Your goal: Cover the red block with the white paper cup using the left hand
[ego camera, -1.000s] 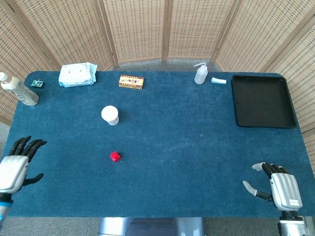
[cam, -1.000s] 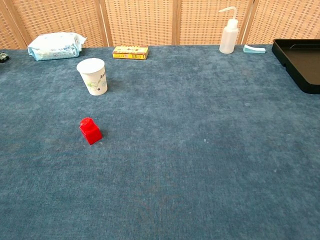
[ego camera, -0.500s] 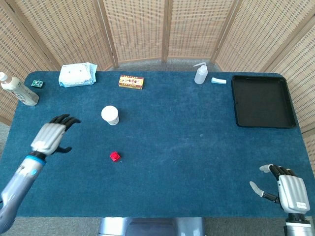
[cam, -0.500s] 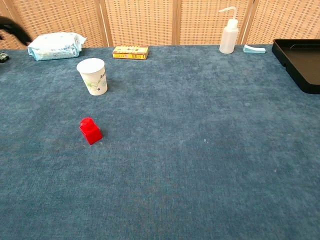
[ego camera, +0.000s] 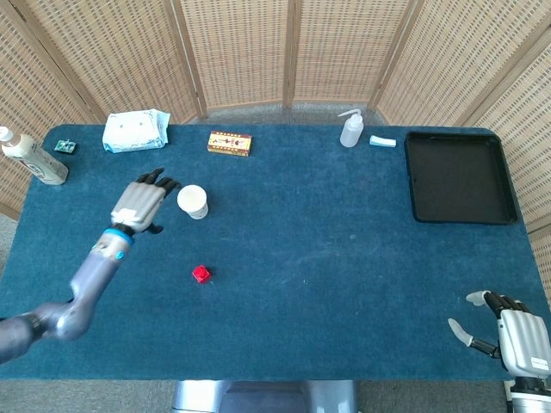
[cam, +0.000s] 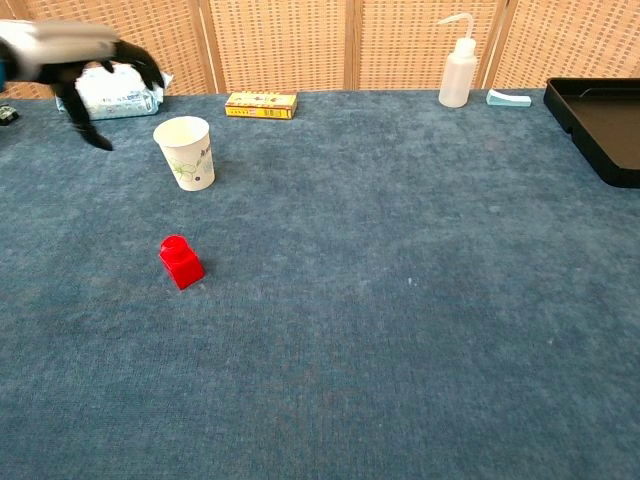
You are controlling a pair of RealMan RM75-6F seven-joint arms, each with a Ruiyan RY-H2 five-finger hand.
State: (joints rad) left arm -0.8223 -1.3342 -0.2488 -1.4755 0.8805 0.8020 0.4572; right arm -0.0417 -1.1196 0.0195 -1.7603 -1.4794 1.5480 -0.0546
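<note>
Beside the paper cup (ego camera: 193, 201), left robot hand (ego camera: 140, 206) hovered, fingers spread | cup upright, likely light, thin-walled, crushable; gentle sidewall grip advised | red block (ego camera: 201, 274) apart.

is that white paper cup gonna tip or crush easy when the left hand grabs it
Probably both. The white paper cup stands upright, mouth up, and looks empty, so it is likely light and a sideways nudge from the left hand could tip it. Thin paper walls likely buckle under a hard squeeze.
</note>
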